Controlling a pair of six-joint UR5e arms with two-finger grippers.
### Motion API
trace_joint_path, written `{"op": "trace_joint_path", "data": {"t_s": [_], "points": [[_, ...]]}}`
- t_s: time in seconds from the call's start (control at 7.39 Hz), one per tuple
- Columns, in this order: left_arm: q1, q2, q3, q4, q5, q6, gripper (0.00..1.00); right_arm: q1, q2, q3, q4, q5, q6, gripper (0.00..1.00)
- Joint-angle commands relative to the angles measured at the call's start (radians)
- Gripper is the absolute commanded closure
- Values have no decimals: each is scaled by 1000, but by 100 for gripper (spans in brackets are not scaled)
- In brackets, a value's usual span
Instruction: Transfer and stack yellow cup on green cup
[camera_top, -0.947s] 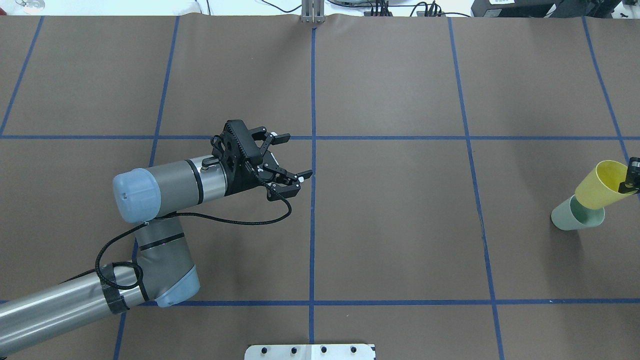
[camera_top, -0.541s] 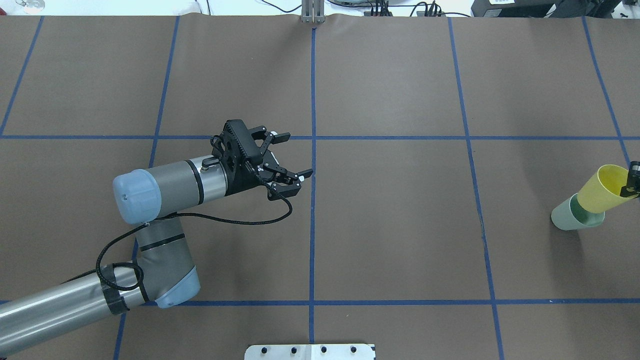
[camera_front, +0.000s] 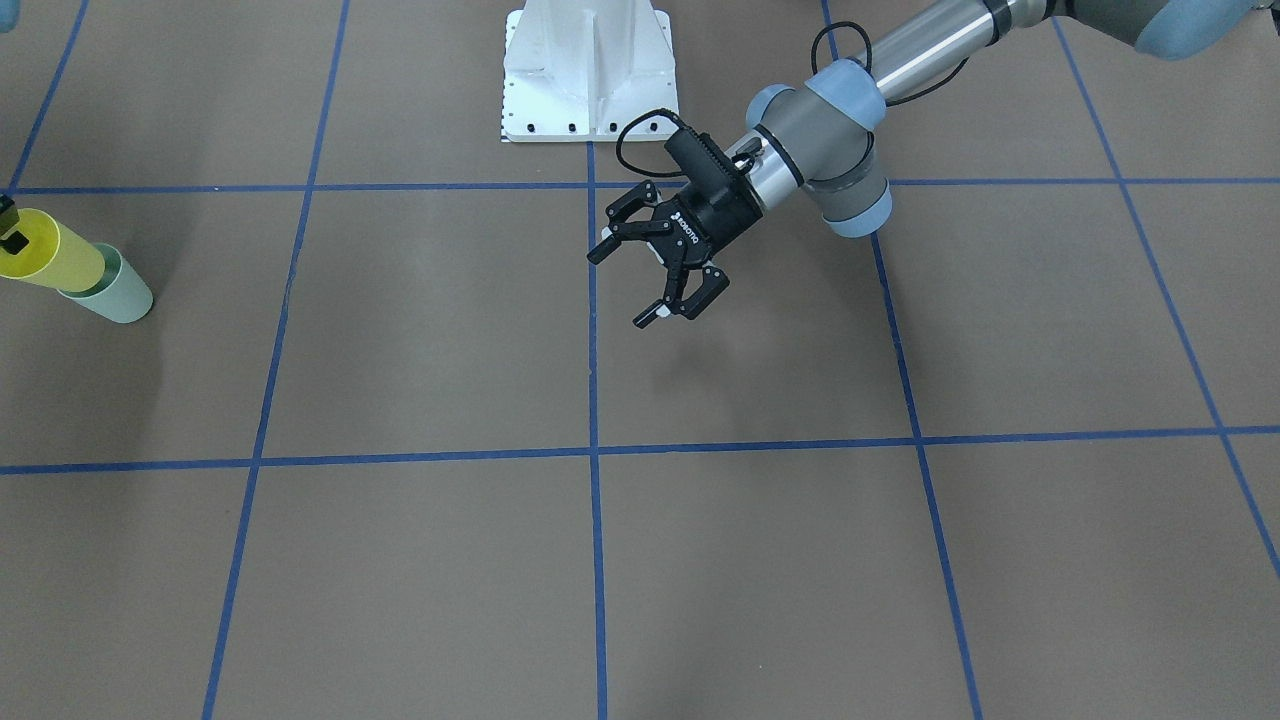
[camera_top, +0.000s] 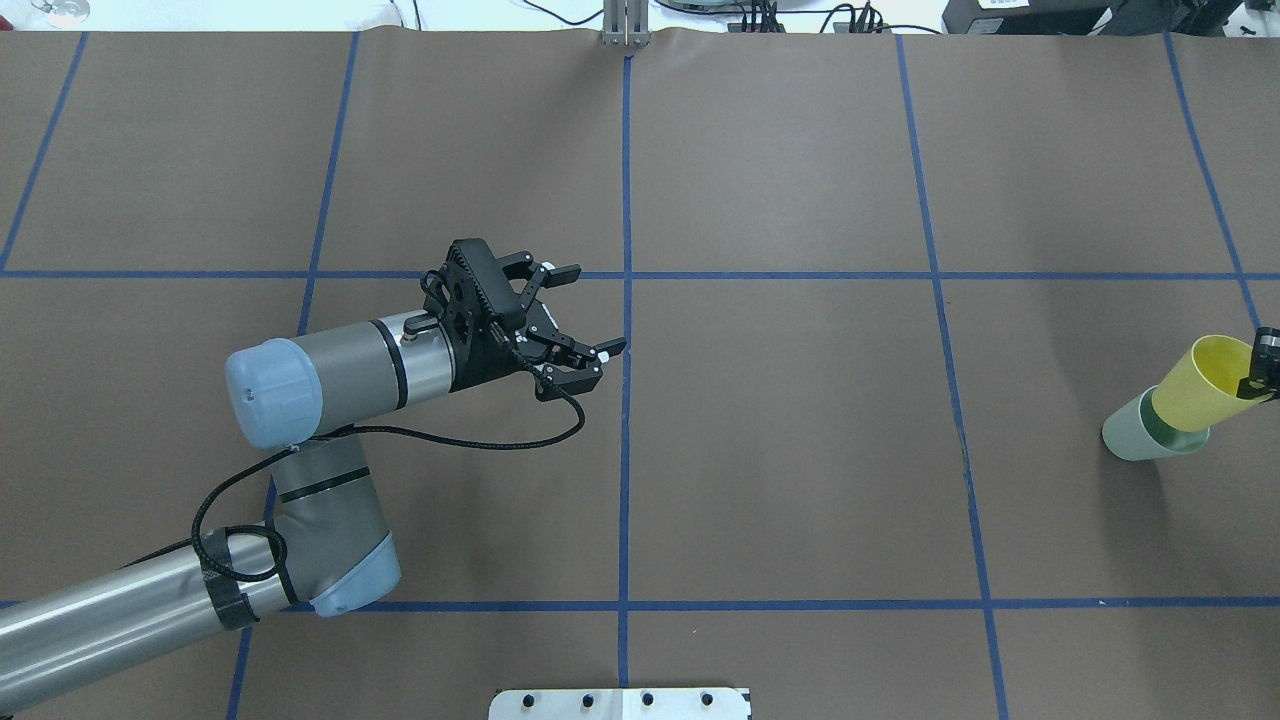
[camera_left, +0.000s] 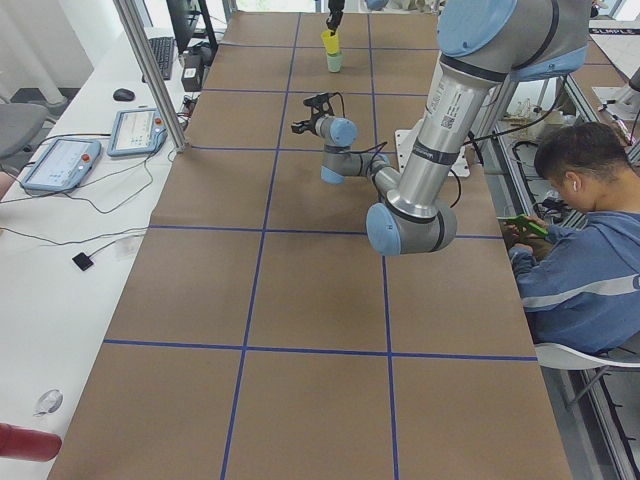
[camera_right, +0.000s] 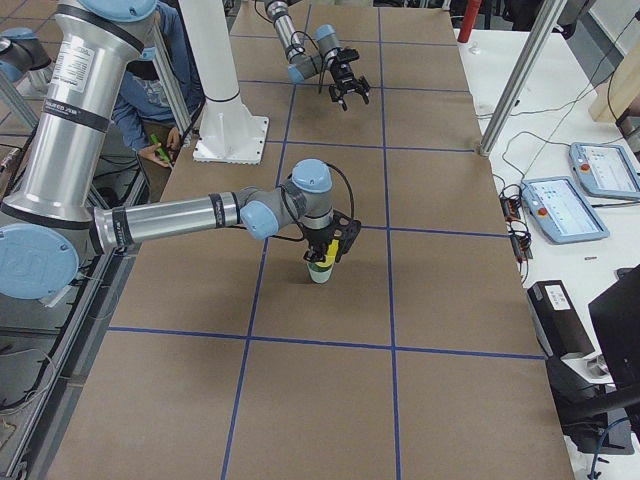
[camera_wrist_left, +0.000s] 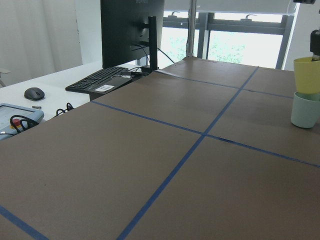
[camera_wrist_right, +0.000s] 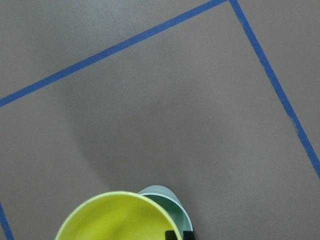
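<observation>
Brown paper-covered table (camera_top: 800, 450) ruled into rectangles by blue tape lines. The left arm (camera_top: 330, 370), grey with pale blue joint caps, reaches over the middle of the table. Its black left gripper (camera_top: 597, 310) hangs above the surface with its fingers spread wide apart and nothing between them; white lettering on its body reads ROBOTIQ in the front-facing view. At the table's end on the robot's right, the right gripper (camera_top: 1258, 378) is clamped on the rim of the yellow cup (camera_top: 1195, 385). This is a bright yellow, plain, handle-less tumbler, tapered and widest at the rim. It stands upright with its mouth up and its long axis vertical. Its base is just at the mouth of the green cup (camera_top: 1130, 435), a pale mint tumbler of like shape that rests upright on the paper.
</observation>
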Motion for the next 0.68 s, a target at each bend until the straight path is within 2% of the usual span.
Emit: {"op": "trace_joint_path", "data": {"t_s": [0.0, 0.41, 0.54], "points": [[0, 1, -2, -2, 0, 0, 0, -6, 0, -4, 0, 0, 0, 100], [3, -2, -3, -2, 18, -2, 0, -8, 0, -7, 0, 0, 0, 100], [6, 0, -3, -2, 49, -3, 0, -8, 0, -7, 0, 0, 0, 90]]}}
